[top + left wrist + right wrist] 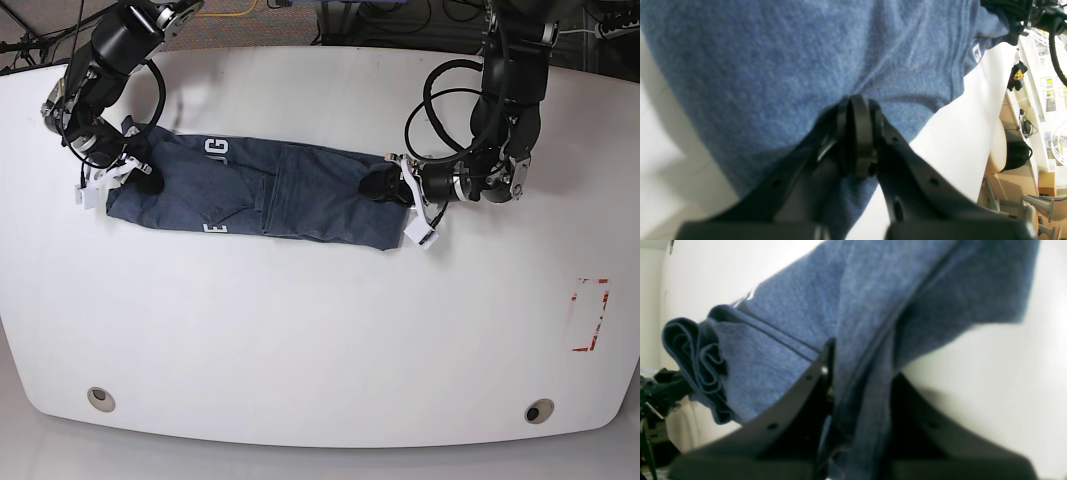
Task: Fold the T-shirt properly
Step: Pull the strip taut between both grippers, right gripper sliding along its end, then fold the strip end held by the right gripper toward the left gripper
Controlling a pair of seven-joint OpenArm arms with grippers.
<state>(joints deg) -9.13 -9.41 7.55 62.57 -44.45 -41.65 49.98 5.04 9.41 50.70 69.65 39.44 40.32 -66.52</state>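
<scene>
Low in the left wrist view, the left gripper has its jaws pressed together on a pinch of the T-shirt, whose blue cloth fills the frame above it. In the right wrist view the right gripper is clamped on a hemmed edge of the shirt, though the blur hides how much cloth sits between the jaws. From the base camera, the T-shirt lies as a long folded band across the upper middle of the white table, stretched between both grippers.
</scene>
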